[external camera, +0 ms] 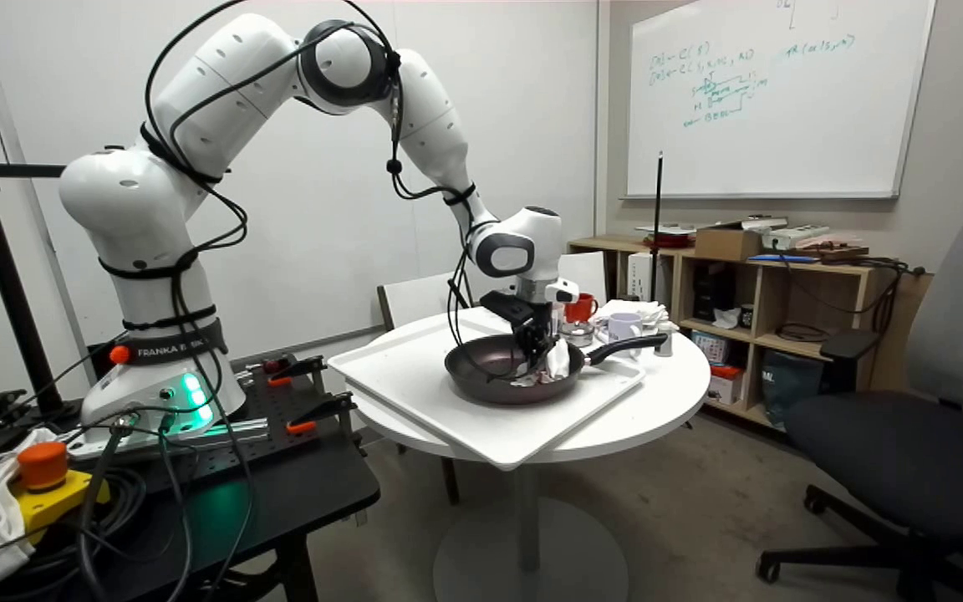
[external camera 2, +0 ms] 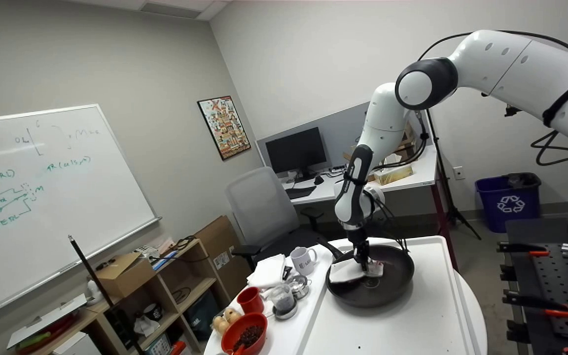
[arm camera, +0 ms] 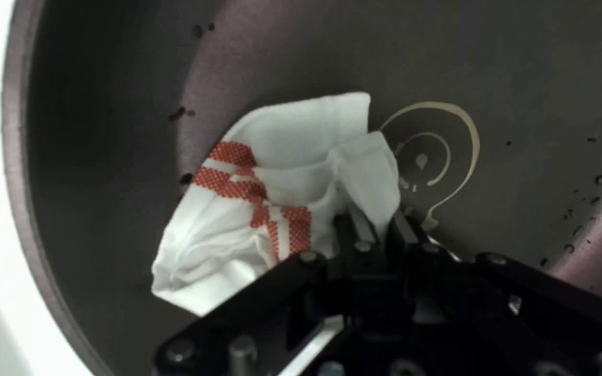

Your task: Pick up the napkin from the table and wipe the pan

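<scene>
The napkin, white with red checked stripes, lies crumpled inside the dark frying pan. My gripper is shut on one fold of it, and that fold sticks up between the fingertips in the wrist view. Small dark specks and drops dot the pan's floor and sides. In both exterior views my gripper reaches down into the pan, with the napkin at its fingers. The pan sits toward one side of the round white table. The underside of the napkin is hidden.
Beneath the pan is a white rectangular tray. The black pan handle points toward a pale mug, a red cup, glass jars, folded white cloths and a red bowl along the table's side.
</scene>
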`<state>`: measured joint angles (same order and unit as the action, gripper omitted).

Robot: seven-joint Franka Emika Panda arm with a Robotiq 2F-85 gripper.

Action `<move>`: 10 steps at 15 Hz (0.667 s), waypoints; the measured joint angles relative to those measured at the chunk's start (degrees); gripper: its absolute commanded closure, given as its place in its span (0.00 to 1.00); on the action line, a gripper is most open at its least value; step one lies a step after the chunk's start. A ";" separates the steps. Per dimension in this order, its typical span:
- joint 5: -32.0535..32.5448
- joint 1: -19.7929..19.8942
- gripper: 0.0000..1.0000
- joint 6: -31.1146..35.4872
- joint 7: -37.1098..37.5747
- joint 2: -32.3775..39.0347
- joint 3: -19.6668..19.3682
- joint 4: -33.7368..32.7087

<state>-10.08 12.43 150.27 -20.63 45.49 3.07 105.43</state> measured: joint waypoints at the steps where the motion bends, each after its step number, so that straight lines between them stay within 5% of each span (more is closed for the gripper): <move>1: 0.31 0.10 0.97 0.98 -0.20 -0.01 0.19 0.42; 10: 6.65 -0.16 0.97 6.33 -3.71 -1.25 3.60 7.39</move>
<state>-3.43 12.26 156.61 -24.34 44.24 6.67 112.81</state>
